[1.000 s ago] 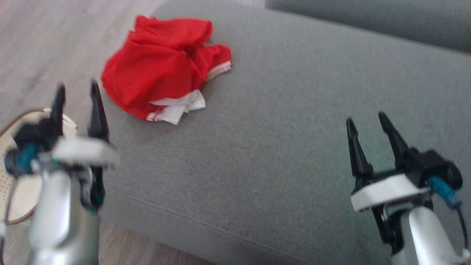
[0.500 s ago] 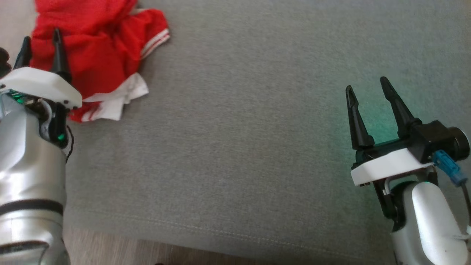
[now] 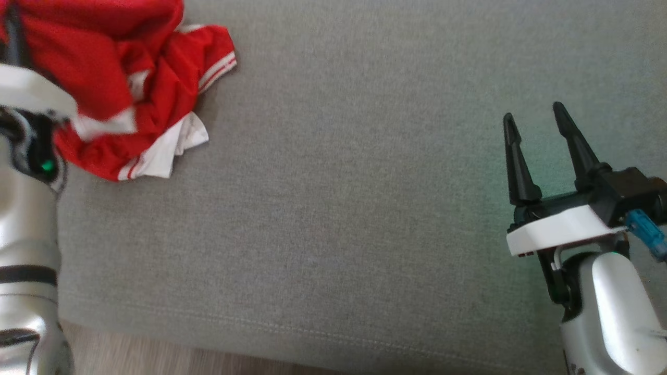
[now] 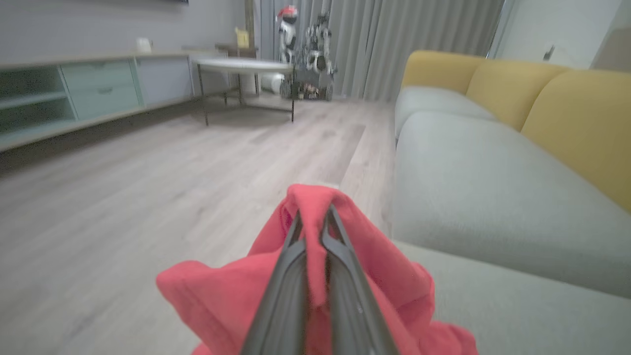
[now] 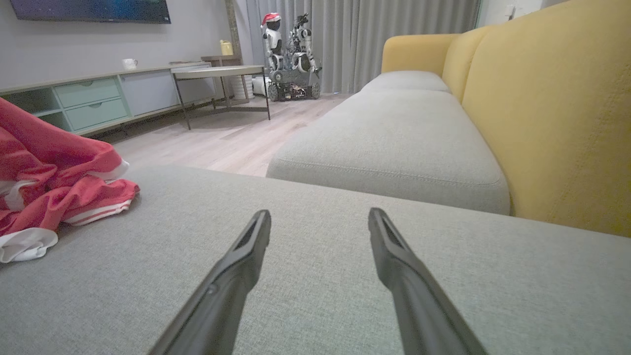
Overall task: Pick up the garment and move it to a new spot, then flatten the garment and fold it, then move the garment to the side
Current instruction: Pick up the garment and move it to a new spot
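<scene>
Garment [image 4: 379,261] pinched by left gripper [image 4: 314,215]: clear in wrist view, blurred from head.

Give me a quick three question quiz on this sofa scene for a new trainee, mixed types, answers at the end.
1. True or false: the right gripper is shut on the red garment.
2. What does the left gripper pinch? A) red garment B) a sock C) nothing
3. Fill in: the garment on the grey sofa cushion is ____, not folded.
Key: 1 false; 2 A; 3 crumpled.
</scene>
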You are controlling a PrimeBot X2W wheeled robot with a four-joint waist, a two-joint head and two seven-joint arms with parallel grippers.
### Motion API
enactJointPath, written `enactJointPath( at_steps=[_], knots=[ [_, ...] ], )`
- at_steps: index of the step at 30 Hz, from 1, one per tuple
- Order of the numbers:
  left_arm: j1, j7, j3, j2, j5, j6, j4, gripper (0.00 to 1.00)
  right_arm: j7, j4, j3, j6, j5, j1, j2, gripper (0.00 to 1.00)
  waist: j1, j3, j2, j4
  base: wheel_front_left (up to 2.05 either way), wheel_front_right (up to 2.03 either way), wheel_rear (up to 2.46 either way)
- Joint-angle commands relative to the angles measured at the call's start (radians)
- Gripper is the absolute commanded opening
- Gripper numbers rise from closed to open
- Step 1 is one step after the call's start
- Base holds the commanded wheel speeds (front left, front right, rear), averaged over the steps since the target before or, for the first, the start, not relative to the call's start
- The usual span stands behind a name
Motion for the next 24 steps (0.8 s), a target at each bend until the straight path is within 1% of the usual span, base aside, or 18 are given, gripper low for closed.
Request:
enactJointPath(
  at_steps=[1,6,12,17,21,24],
  knots=[
    [0.008,-0.013,0.033,0.069,0.017,0.009,-0.078,0.0,-0.012,-0.027,0.017,-0.001,0.006,-0.004,0.01,1.0,0.0,-0.038,0.0,0.0,0.0,0.0,0.0],
    [0.153,-0.013,0.08,0.061,0.016,0.03,-0.278,0.0,-0.034,-0.014,0.0,-0.001,0.022,0.028,0.017,1.0,0.0,-0.121,0.0,-0.018,0.0,0.0,0.0],
    [0.396,0.013,0.091,0.045,0.024,0.068,-0.528,0.0,-0.046,-0.007,-0.022,-0.001,0.05,0.092,0.02,1.0,0.0,-0.2,0.0,-0.041,0.0,0.0,0.0],
    [0.615,0.078,0.092,-0.001,0.029,0.123,-0.785,0.0,-0.052,-0.011,-0.038,-0.001,0.088,0.138,0.02,1.0,0.0,-0.24,0.0,-0.063,0.0,0.0,0.0],
    [0.736,0.123,0.082,-0.026,0.037,0.15,-0.942,0.0,-0.052,-0.015,-0.043,-0.001,0.103,0.157,0.02,1.0,0.0,-0.254,0.0,-0.086,0.0,0.0,0.0],
    [0.777,0.145,0.056,-0.035,0.05,0.154,-1.026,0.0,-0.05,-0.017,-0.044,-0.001,0.115,0.165,0.02,1.0,0.0,-0.26,0.0,-0.107,0.0,0.0,0.0]
  ],
)
